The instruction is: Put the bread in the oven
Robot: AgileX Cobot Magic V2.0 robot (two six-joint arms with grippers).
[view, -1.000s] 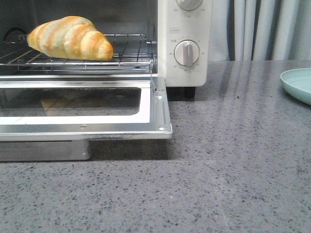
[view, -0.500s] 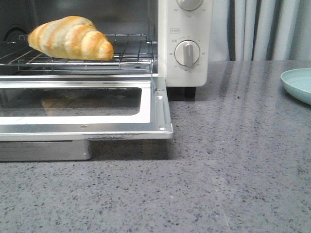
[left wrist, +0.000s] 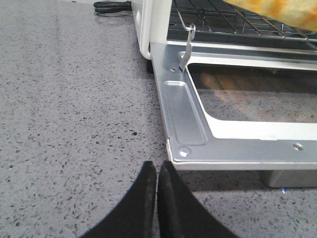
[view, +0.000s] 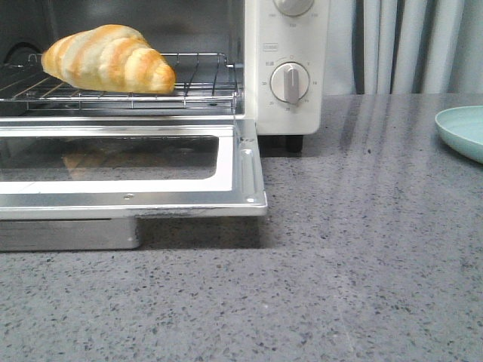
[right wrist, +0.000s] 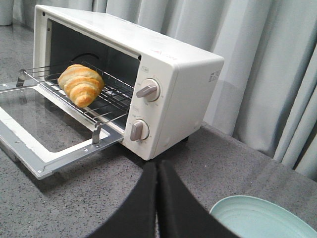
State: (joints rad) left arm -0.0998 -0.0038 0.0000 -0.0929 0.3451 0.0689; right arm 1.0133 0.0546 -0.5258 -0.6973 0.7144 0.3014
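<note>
Bread [view: 108, 59] lies on the wire rack [view: 198, 84] inside the white toaster oven [view: 285, 45], a croissant-shaped roll with a golden-brown crust banded by paler cream stripes and a plump middle narrowing to blunt ends. In the front view its long axis runs roughly side to side across the rack, sloping a little (the left end sits higher and further back, the right end lower and nearer the door opening), and it occupies the left part of the rack that shows. The right wrist view shows the same roll [right wrist: 80, 84] with one tapered end pointing out toward the open front. In the left wrist view only a blurred golden edge of it [left wrist: 277, 7] shows above the rack wires.

The glass-windowed door [view: 238, 170] is folded down flat, level with the speckled grey table [view: 362, 256], and a faint reflection of the roll shows in the glass. Two round dials [view: 290, 81] sit on the oven's right panel. A pale green plate [view: 464, 130] rests on the table well to the right of the oven.

The left fingers [left wrist: 157, 186] are pressed together with nothing between them, low over the table just beside the door's near corner. The right fingers [right wrist: 157, 188] are likewise closed and empty, well apart from the oven, with the plate's rim [right wrist: 247, 203] close by
</note>
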